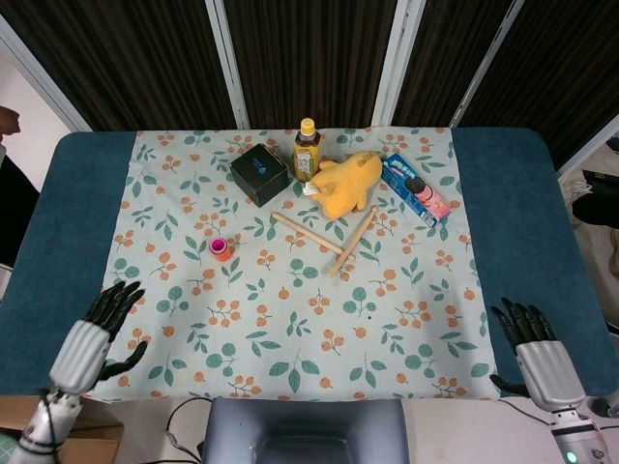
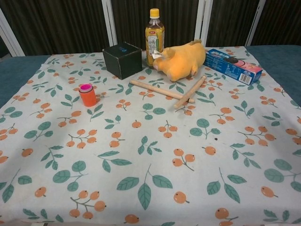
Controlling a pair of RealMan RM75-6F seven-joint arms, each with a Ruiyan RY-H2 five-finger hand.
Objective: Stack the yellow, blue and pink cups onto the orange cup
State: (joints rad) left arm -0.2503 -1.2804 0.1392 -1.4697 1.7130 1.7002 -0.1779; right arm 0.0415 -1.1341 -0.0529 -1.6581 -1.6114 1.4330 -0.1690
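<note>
Left hand: hanging off the table's near left corner, fingers apart, empty.
Right hand: fingers spread, wrist cut off.
Orange cup: standing left of centre, pink cup nested; others hidden.
Tablecloth: floral, covering the blue table.

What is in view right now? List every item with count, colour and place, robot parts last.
cup stack: one, orange cup with pink cup nested on top, left part of cloth
box: one, black, far side, left of bottle
bottle: one, yellow cap, far centre
plush toy: one, orange-yellow, right of bottle
biscuit pack: one, blue and pink, far right
wooden sticks: two, tan, crossing before toy
left hand: open, near left edge
right hand: open, near right edge
</note>
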